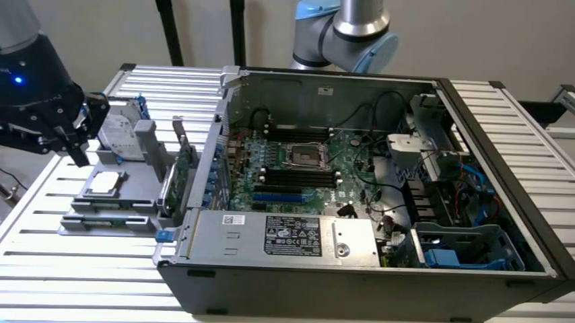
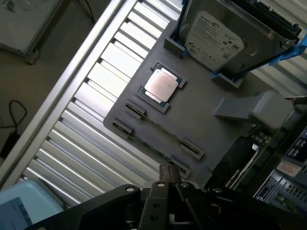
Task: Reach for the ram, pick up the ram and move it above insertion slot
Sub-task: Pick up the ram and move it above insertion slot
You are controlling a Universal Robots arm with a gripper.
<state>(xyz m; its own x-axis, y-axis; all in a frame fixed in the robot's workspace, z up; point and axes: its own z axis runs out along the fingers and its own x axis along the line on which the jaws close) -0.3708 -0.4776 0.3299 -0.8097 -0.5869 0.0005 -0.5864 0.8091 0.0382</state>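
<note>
Exterior view: my gripper (image 1: pixel 77 153) hangs at the upper left of the frame, fingers pinched together with nothing between them. It's high over the front part of the grey holder (image 1: pixel 134 176). The ram (image 1: pixel 106 221) stands upright along the holder's front edge, lower left of the frame. That puts it below the CPU (image 1: pixel 106 180) and well apart from the fingertips. The open computer case (image 1: pixel 359 269) fills the centre and the exterior view's right, with the motherboard (image 1: pixel 301 168) inside. All of it sits on the slatted table (image 1: pixel 54 269).

Wrist view: the gripper (image 2: pixel 169 172) is closed tight and empty. The ram (image 2: pixel 148 146) shows as a thin green strip seated between the clips on the edge of the grey holder (image 2: pixel 192 124). One end is near the fingertips but not touching. The CPU (image 2: pixel 162 86) sits further along the holder, and the hard drive (image 2: pixel 216 40) beyond it.
</note>
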